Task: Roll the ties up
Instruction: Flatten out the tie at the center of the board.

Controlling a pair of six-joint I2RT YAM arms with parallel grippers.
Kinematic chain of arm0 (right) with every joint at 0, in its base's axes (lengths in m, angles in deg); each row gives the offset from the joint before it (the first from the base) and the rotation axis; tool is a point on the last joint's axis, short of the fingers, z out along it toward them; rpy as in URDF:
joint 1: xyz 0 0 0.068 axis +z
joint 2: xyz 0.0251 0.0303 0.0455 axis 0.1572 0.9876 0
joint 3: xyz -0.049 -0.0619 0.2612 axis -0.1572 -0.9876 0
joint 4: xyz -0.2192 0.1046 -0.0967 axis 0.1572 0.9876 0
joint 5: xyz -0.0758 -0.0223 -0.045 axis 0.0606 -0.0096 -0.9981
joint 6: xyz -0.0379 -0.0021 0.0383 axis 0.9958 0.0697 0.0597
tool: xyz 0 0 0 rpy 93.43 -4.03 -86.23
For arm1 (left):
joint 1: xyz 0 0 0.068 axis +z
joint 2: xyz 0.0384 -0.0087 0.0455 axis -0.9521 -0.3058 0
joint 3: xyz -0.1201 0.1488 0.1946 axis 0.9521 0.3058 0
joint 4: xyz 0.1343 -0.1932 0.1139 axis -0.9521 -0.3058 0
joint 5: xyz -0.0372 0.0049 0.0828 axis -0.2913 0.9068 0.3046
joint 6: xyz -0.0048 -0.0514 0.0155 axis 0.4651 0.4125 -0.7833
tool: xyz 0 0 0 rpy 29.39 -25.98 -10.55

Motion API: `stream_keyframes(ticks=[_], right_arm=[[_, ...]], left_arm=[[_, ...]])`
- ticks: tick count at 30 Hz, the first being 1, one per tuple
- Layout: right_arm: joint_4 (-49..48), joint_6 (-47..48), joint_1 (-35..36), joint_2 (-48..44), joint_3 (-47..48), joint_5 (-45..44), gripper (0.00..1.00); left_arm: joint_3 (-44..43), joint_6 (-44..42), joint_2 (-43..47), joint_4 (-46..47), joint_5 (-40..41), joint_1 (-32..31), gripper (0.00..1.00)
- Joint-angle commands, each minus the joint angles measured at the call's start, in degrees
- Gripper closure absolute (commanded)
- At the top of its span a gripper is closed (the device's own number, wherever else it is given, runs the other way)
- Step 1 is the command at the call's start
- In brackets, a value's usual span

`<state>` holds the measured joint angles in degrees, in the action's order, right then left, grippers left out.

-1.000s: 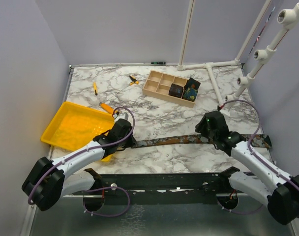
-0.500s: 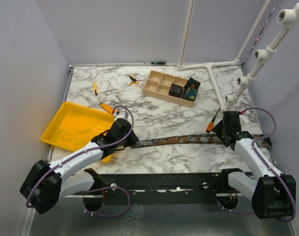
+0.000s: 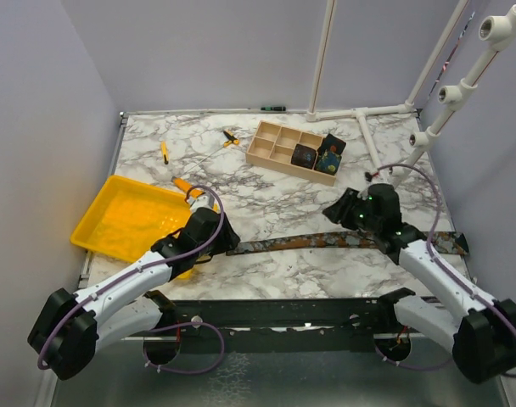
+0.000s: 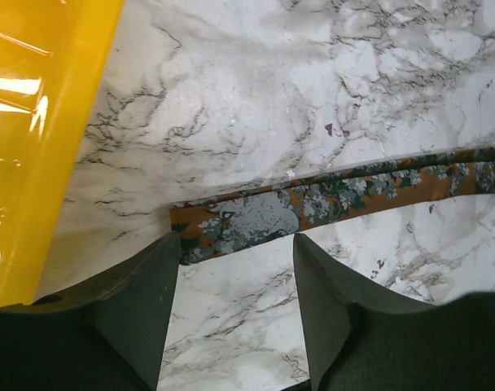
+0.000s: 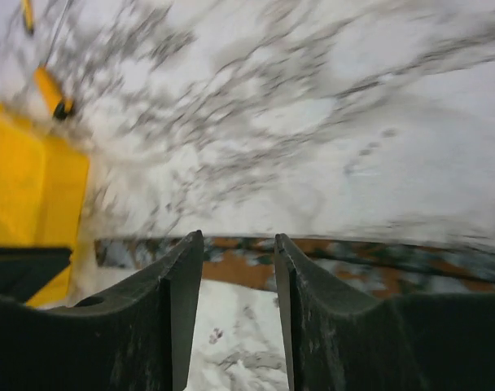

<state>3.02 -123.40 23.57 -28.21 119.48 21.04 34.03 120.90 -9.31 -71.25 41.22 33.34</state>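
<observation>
One tie (image 3: 326, 241) lies flat as a long rust-brown strip with blue-grey flowers across the front of the marble table. Its narrow end (image 4: 231, 225) rests just past the tips of my left gripper (image 4: 235, 257), which is open with only bare marble between its fingers. My right gripper (image 5: 235, 244) hovers over the strip's middle (image 5: 239, 265), open and holding nothing, and its view is blurred by motion. From above, the left gripper (image 3: 223, 241) is at the strip's left end and the right gripper (image 3: 339, 212) points left above it. Three dark rolled ties (image 3: 305, 156) sit in the wooden box.
A yellow tray (image 3: 122, 216) sits left of the left arm, its rim (image 4: 60, 147) close to the fingers. The wooden compartment box (image 3: 275, 144) stands at the back. Orange-handled screwdrivers (image 3: 164, 151) lie at the back left. White pipes (image 3: 372, 148) run along the right.
My left gripper has opened and let go of the tie's narrow end. The right arm swung out to the right, then back left over the tie, its jaws narrowing a little.
</observation>
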Motion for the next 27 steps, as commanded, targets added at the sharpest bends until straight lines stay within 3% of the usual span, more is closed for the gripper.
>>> stream_keyframes(ticks=[1, 3, 5, 8, 14, 21, 24, 27], right_arm=[[-6.84, 3.20, 14.89, 10.43, 4.16, 8.82, 0.57], [-7.75, 3.54, 20.84, 15.82, 6.39, 8.39, 0.59], [-10.48, 4.00, 25.43, 20.77, 8.42, 7.47, 0.62], [-12.25, 4.66, 29.53, 26.50, 11.06, 6.62, 0.65], [-12.57, 8.24, 35.29, 29.81, 13.07, -3.02, 0.63], [-15.43, 2.73, 35.53, 31.03, 12.20, -11.99, 0.31], [-20.04, -1.23, 34.01, 31.17, 9.86, -7.89, 0.20], [-20.84, -0.07, 31.72, 32.60, 10.36, 1.58, 0.18]], left_arm=[[-0.74, 2.22, 2.36, -6.88, 6.26, 0.14, 0.38], [-0.78, 2.61, 2.32, -8.63, 6.87, 0.09, 0.32], [-0.94, 3.01, 1.59, -9.92, 7.29, 0.11, 0.14], [-1.31, 3.77, 0.60, -11.64, 7.80, 0.11, 0.02], [-1.04, 3.59, 4.18, -11.84, 6.96, 0.01, 0.01], [1.17, 6.11, 10.62, -10.03, 10.78, 0.03, 0.01], [1.98, 6.86, 12.91, -9.10, 11.61, 0.00, 0.01], [2.68, 8.46, 16.61, -9.06, 13.25, 0.02, 0.01]])
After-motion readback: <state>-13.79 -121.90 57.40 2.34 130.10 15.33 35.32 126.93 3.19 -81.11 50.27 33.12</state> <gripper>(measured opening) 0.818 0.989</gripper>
